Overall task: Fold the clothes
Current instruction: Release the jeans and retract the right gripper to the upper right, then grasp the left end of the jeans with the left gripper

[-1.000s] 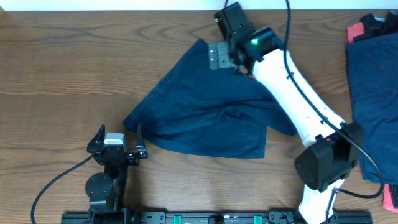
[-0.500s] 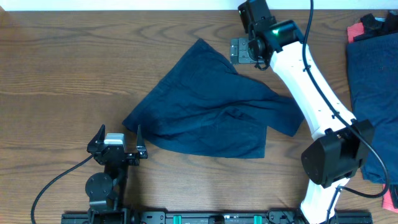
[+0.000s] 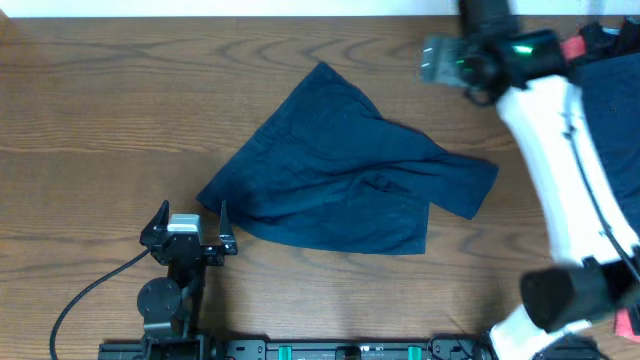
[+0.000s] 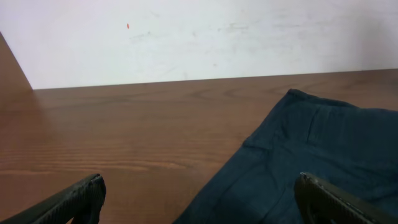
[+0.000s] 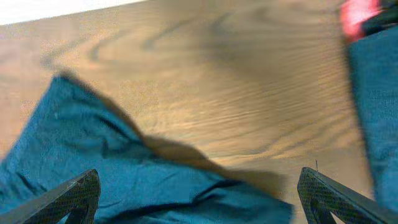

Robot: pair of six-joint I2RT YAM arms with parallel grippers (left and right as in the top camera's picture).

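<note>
**Both claws open and empty around a rumpled navy garment**

Nearest the robot's base, the left gripper [image 3: 192,212] is resting just beside the navy garment's [image 3: 340,170] near-left corner, fingers spread wide, holding nothing. The garment is lying crumpled in a rough triangle mid-table [image 3: 100,100]. Beyond its far-right corner, the right gripper [image 3: 430,60] is moving, blurred, jaws open and empty. Farther right of the garment, stacked navy clothes [image 3: 610,110] and a red item [image 3: 572,48] are sitting.

This seems to be a move between grasps. Next calls for pinching an edge and drawing it across.

Only the overhead view is showing the garment's whole outline. The left wrist view is showing a pale wall [image 4: 249,37], while the right wrist view is catching the stack.
</note>
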